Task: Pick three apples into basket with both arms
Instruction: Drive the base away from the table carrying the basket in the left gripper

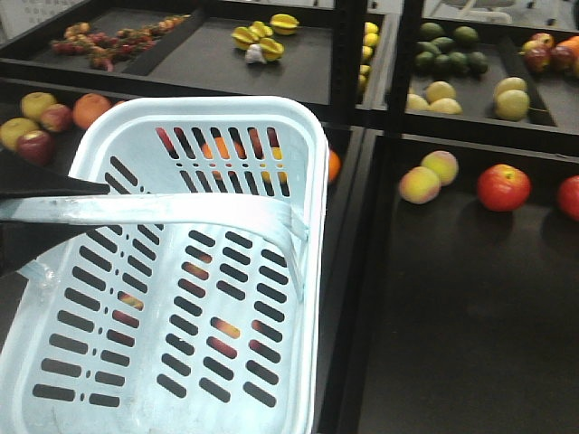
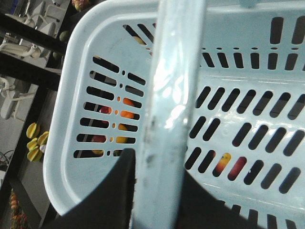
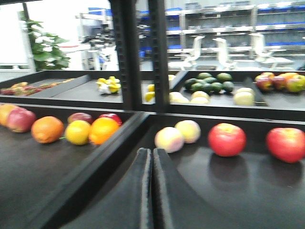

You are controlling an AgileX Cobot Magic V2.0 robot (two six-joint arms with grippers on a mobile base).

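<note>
Bright, even overhead lighting. Glare streaks the flat handle (image 2: pixel 169 95) of the pale blue-white slotted plastic basket (image 1: pixel 208 113). Right wrist view blurred throughout; upper-left background overexposed. Soft shadows pool on the matte black shelf tray (image 3: pixel 238 186)

The basket (image 1: pixel 194 108) is pale plastic, smooth with a soft sheen. Its flat handle (image 1: pixel 163 210) catches the light in glossy streaks, and up close it shows scuffs and dark specks. The shelf trays (image 1: pixel 452 316) are black and matt, just smooth enough to carry dim reflections under the fruit. The red apples (image 1: pixel 503 187) look waxy and shiny, while the oranges (image 3: pixel 47 129) have a duller skin. The right gripper (image 3: pixel 152 152) has black, matt, faintly grainy fingers (image 3: pixel 140 191); the left gripper (image 2: pixel 159 174) shows the same flat black
</note>
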